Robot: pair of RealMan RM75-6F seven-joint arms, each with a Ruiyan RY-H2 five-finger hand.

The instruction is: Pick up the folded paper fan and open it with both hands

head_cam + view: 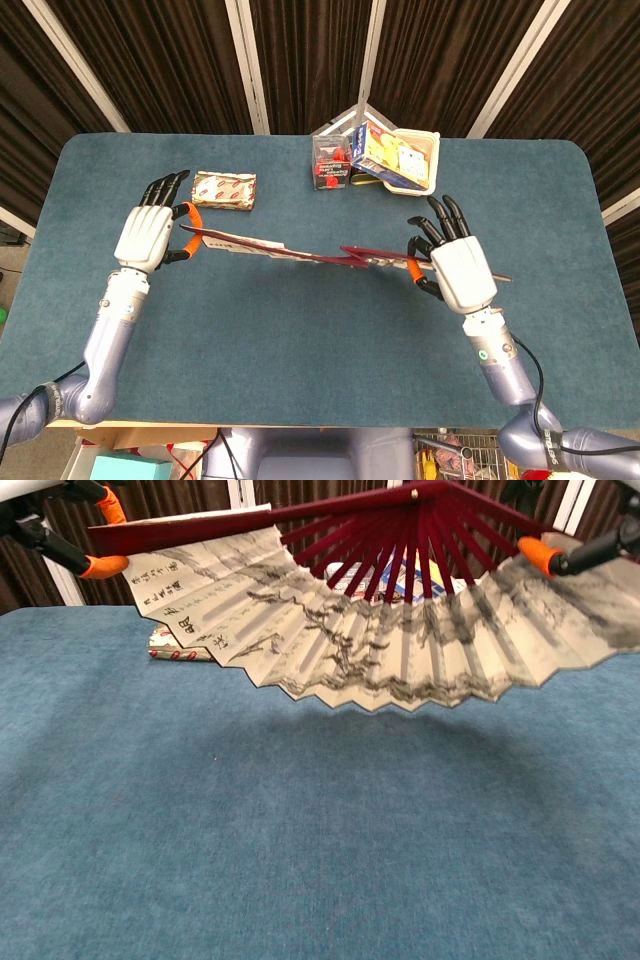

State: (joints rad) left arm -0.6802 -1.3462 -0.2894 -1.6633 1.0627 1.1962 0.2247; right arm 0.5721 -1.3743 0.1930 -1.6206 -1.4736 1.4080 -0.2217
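You have the paper fan spread wide and held in the air above the blue bench, clear of the cloth; the chest view shows its shadow on the surface beneath it. Your left hand pinches 1 outer rib at the fan's left end between orange-tipped fingers, the rest of that hand's fingers stretched out and away from the paper. Your right hand pinches the opposite outer rib the same way, orange tip pressed to the paper at the right end. Holding only the 2 end ribs, 1 in each hand, is what lets the pleats fan out between them, so the grip looks well chosen for the job.

Taking the fan as the landmark: its long axis runs left to right across the bench, from one hand to the other, dipping a little toward your right hand in the head view. The red pivot sits at the top centre in the chest view, and the painted paper arc hangs down from it toward the bench. The red-printed packet lies behind the fan's left end, and the tray of snacks sits behind it, right of its middle.

By my reading, the opening is all but done.
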